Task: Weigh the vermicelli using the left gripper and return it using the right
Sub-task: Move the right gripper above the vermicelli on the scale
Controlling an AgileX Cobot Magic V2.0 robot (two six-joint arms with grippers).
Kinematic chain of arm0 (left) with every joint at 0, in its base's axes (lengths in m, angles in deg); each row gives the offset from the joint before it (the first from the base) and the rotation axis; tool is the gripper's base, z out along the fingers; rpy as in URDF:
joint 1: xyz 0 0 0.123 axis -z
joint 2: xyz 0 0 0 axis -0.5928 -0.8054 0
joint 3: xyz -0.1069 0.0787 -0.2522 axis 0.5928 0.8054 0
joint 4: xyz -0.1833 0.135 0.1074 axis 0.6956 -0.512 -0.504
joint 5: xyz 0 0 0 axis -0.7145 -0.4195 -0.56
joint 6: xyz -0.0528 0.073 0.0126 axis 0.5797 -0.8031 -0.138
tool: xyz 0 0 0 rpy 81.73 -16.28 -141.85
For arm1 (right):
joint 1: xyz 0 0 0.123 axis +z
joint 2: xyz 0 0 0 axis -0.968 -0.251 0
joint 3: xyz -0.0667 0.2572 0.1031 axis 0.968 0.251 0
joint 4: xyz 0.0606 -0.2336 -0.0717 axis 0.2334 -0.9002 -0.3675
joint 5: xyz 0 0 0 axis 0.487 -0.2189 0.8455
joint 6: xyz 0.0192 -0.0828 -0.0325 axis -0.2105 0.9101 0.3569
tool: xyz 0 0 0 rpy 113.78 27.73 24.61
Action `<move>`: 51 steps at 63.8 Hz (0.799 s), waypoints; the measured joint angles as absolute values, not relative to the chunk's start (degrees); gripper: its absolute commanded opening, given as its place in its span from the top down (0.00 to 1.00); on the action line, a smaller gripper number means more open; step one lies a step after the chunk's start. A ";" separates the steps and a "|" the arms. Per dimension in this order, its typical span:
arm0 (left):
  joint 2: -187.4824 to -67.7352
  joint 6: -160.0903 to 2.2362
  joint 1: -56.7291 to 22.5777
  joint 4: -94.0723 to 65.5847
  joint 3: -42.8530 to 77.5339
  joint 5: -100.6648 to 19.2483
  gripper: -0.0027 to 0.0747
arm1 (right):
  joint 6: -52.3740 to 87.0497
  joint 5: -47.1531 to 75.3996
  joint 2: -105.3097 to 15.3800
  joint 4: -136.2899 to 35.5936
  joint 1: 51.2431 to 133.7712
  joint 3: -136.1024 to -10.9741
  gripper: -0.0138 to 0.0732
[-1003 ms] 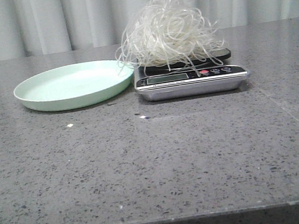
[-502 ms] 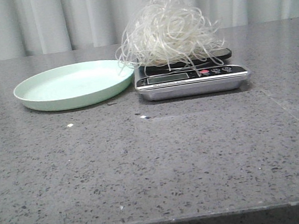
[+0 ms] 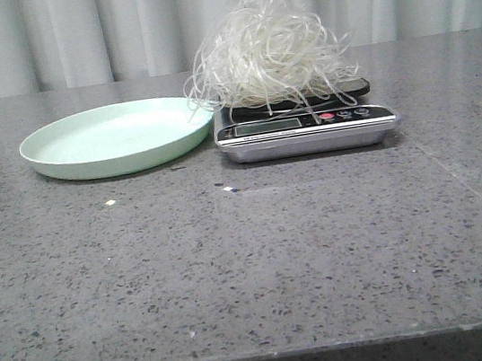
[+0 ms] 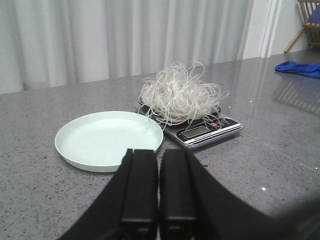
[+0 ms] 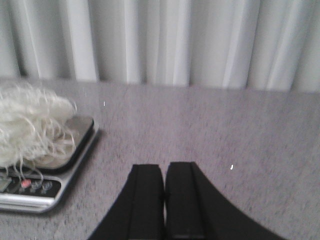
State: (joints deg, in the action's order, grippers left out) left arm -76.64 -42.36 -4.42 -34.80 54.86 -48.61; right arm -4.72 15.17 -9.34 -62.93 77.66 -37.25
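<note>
The vermicelli, a fluffy whitish tangle, lies on the silver kitchen scale at the table's back middle. It also shows in the left wrist view and the right wrist view. The mint-green plate stands empty just left of the scale, also in the left wrist view. My left gripper is shut and empty, held back from the plate's near rim. My right gripper is shut and empty, to the right of the scale. Neither gripper shows in the front view.
A grey speckled stone table with a pale curtain behind it. A few small white crumbs lie in front of the plate. A blue cloth lies far off to one side in the left wrist view.
The front view has shifted very slightly; plate, scale and vermicelli stay in place. No gripper appears in it.
</note>
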 measured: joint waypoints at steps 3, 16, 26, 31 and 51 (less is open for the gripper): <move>-76.64 -42.36 -4.42 -34.80 54.86 -48.61 0.79 | -4.72 15.57 -11.61 -62.93 77.66 -37.26 0.62; -76.64 -42.36 -4.42 -34.80 54.86 -48.24 0.79 | -4.72 17.24 -17.53 -61.88 80.76 -41.02 0.34; -76.64 -42.36 -4.42 -34.80 54.86 -48.15 0.79 | -4.72 20.64 -26.41 -61.75 87.44 -51.93 0.14; -76.64 -42.36 -4.42 -34.80 54.86 -48.10 0.79 | -4.72 23.17 -31.48 -61.75 91.11 -57.81 0.15; -76.64 -42.36 -4.42 -34.80 54.86 -47.87 0.79 | -4.72 31.70 -58.02 -61.50 103.85 -81.24 0.15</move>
